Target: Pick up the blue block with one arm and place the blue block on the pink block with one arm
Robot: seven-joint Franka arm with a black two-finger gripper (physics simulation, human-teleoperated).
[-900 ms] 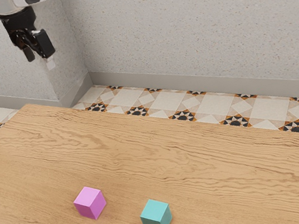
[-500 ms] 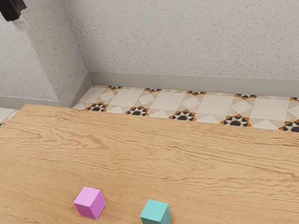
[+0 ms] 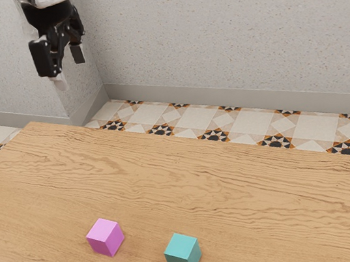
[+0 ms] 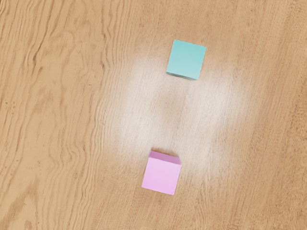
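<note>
The blue block [image 3: 183, 253], a teal-blue cube, rests on the wooden table [image 3: 189, 181] near its front edge. The pink block [image 3: 105, 237] lies on the table a short way toward the exterior view's left of it, not touching. My gripper [image 3: 62, 62] hangs high above the table's far left corner, open, with nothing between its fingers. From the hand camera, both cubes lie far below: the blue block [image 4: 186, 59] and the pink block [image 4: 162, 173], with a bright sheen on the wood between them.
A speckled wall with a grey baseboard [image 3: 236, 99] runs behind the table, over a patterned tile floor [image 3: 246, 123]. A wall corner [image 3: 80, 66] stands just behind my gripper.
My hand rose toward the top edge of the exterior view, then came back down and shifted right. Both blocks stayed where they were.
</note>
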